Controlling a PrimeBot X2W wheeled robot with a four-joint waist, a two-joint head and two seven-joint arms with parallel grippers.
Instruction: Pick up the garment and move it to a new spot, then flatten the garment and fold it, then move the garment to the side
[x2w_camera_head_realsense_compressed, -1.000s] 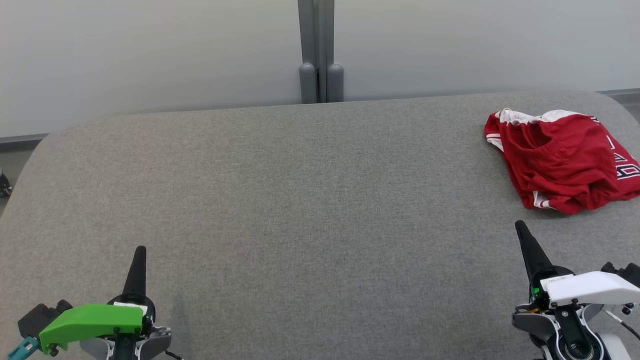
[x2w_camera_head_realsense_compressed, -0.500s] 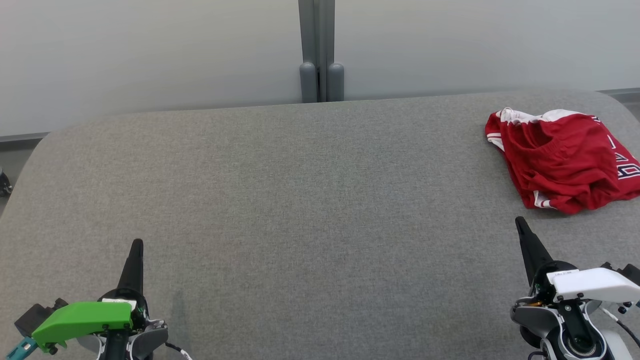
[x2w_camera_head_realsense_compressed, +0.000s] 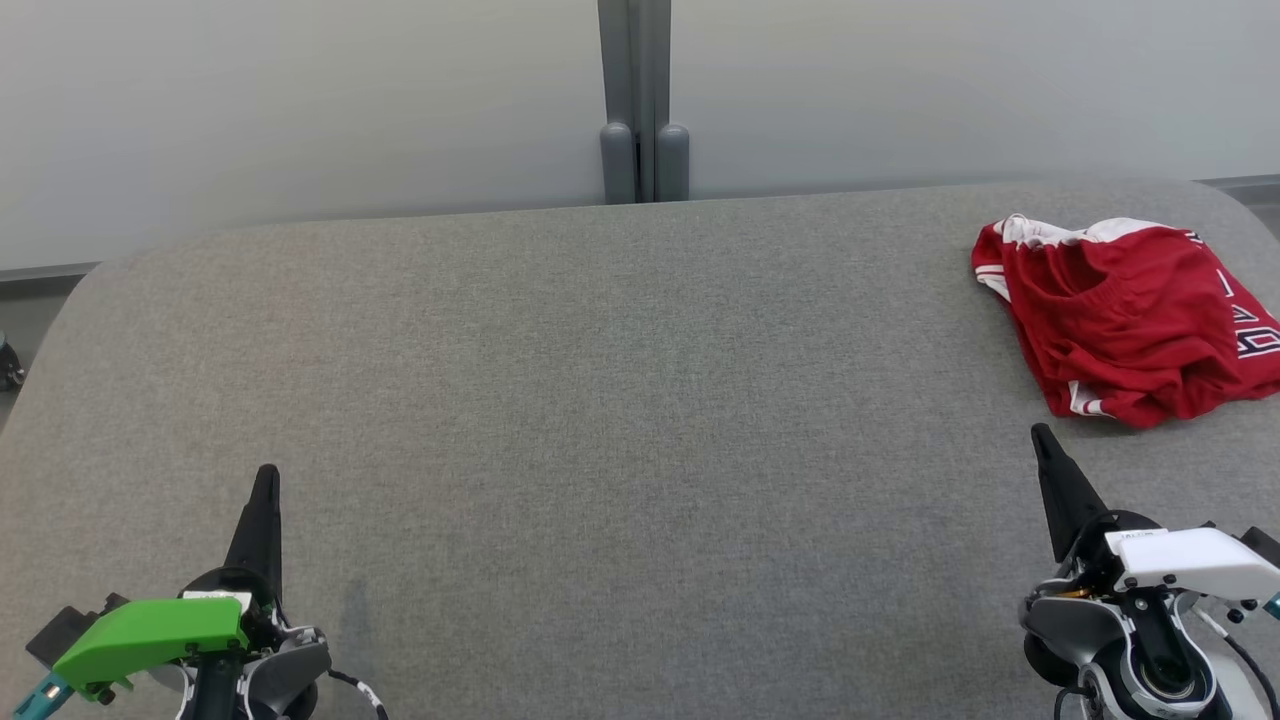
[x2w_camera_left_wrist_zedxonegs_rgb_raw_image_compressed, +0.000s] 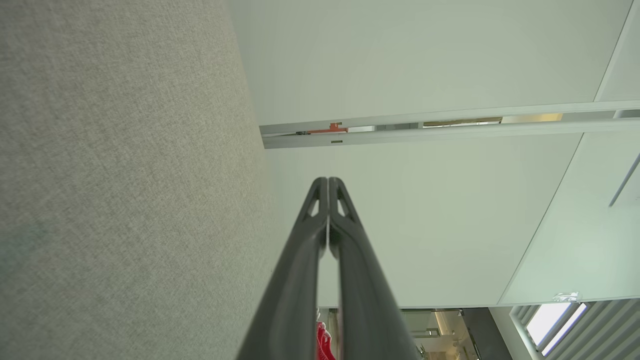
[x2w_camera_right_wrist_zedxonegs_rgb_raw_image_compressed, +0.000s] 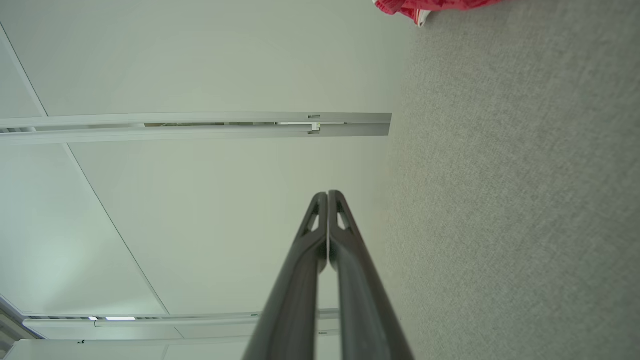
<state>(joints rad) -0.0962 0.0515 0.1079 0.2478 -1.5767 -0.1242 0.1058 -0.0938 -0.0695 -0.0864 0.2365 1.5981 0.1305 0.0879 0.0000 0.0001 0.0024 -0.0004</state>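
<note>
1. Red garment (x2w_camera_head_realsense_compressed: 1125, 320) with white trim lies at the far right of the grey surface (x2w_camera_head_realsense_compressed: 620, 400), close to its right rim. Part of it runs past the head view's edge.
2. How it lies: bunched and rumpled, with soft ridges across the top. There is white trim at the far end and at the near corner, and dark lettering on its right side. I can make out no flat, squared fold.
3. Left end effector (x2w_camera_head_realsense_compressed: 265, 478): low at my left, fingers pressed tip to tip, holding nothing. It is over bare surface, well apart from the garment.
4. Right end effector (x2w_camera_head_realsense_compressed: 1040, 435): low at my right, fingers likewise closed together and empty. Its tip points toward the garment's near edge, near it but not touching.
5. Progress, my judgement: the scene fits two stages. It could be a loose heap waiting to be lifted to a new spot, or a roughly folded bundle already put at the side. The rumpling leans me toward the heap, but I cannot settle it.
6. Remaining: if it is a heap, the lifting, flattening, folding and setting aside all remain. If it is the finished bundle, nothing remains.
</note>
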